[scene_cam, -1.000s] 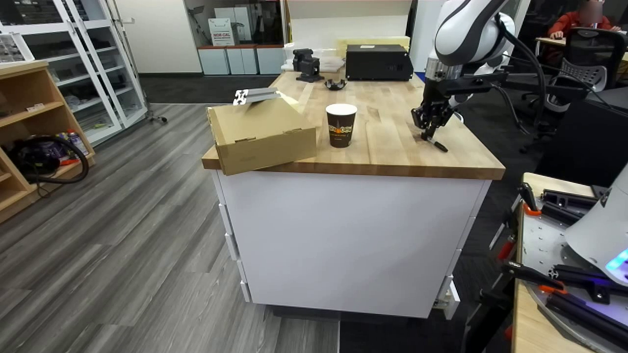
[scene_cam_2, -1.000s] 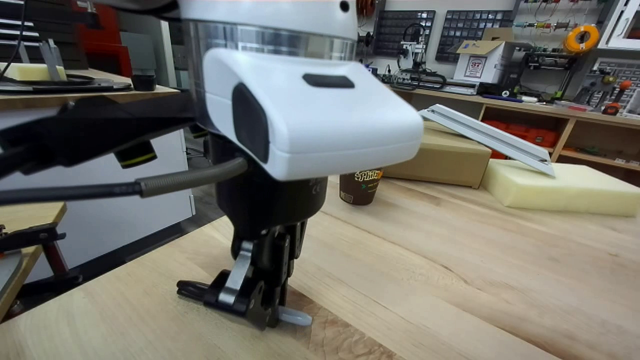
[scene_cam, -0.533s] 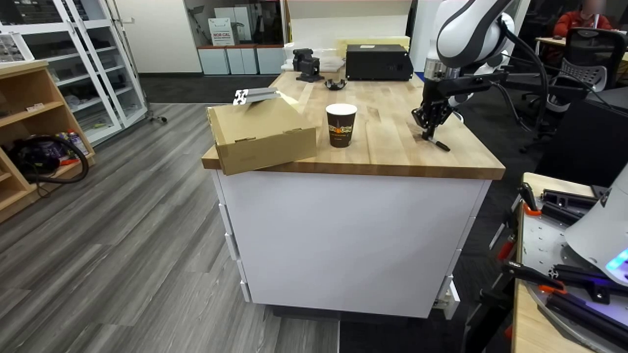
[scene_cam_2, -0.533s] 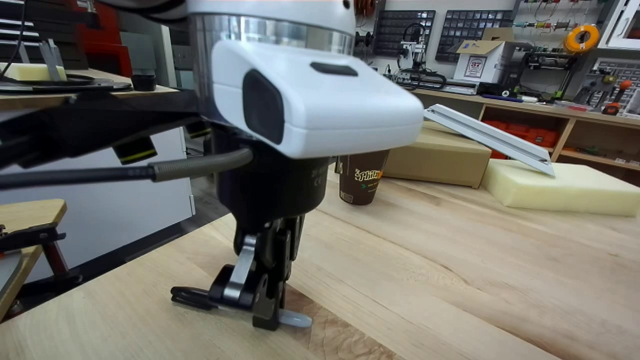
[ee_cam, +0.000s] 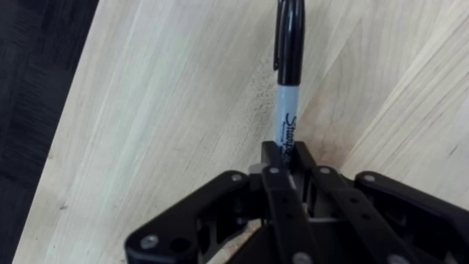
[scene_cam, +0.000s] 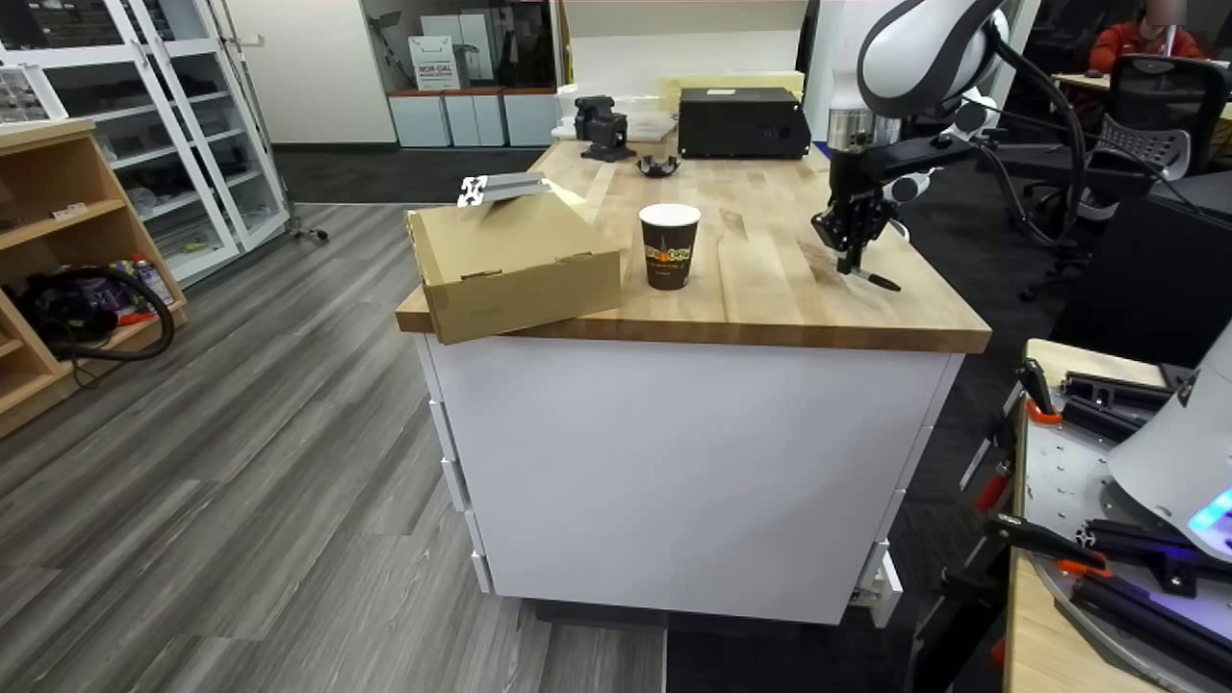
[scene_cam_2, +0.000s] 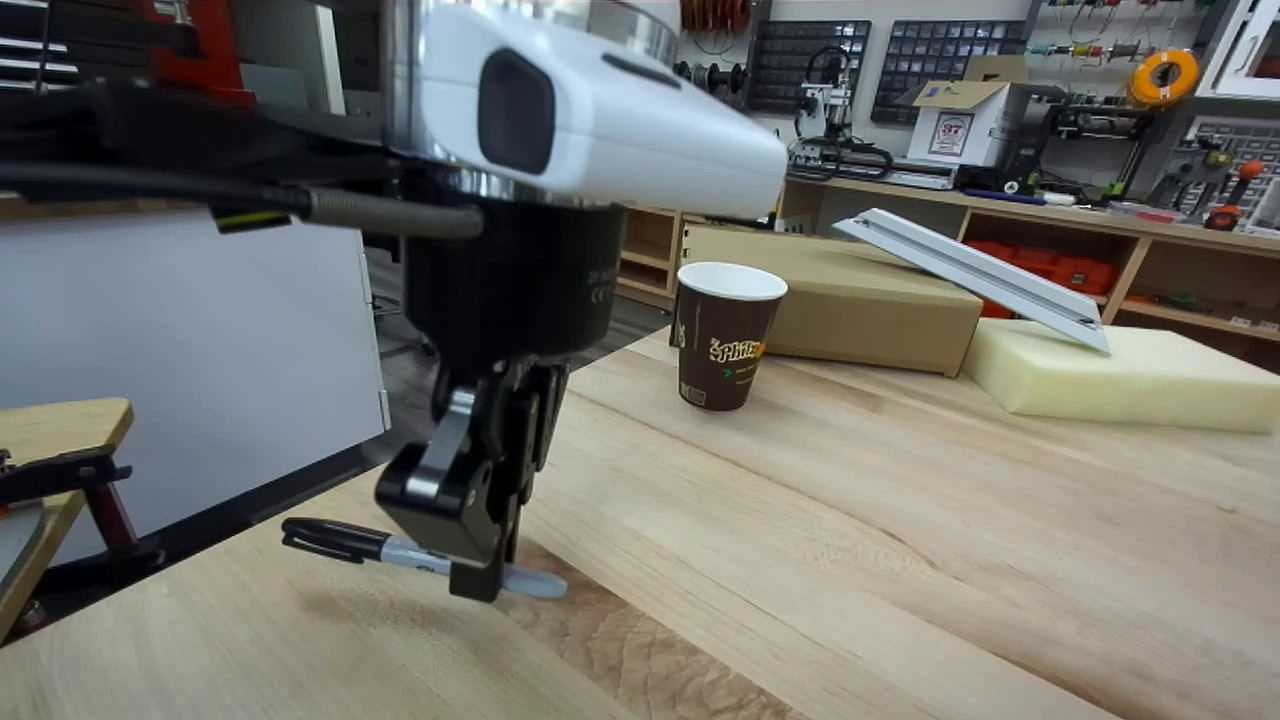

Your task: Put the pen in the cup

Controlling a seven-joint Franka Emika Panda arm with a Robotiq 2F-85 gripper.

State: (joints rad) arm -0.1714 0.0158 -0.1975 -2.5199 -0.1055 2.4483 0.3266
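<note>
Pincer [ee_cam: 287, 153] grips pen [ee_cam: 289, 77] abv tbl [scene_cam_2: 850, 520], well apart fr. upright cup [scene_cam_2: 728, 345].

In the wrist view the pen [ee_cam: 289, 82] reads "Sharpie" along its grey barrel, with a smaller line too fine to make out. In an exterior view the cup [scene_cam_2: 728, 345] says "Philz", a white box [scene_cam_2: 985, 130] shows "37", and the tool [scene_cam_2: 490, 570] has a CE mark on its black body. A carton [scene_cam: 436, 63] says "NOR-CAL" in red.
</note>
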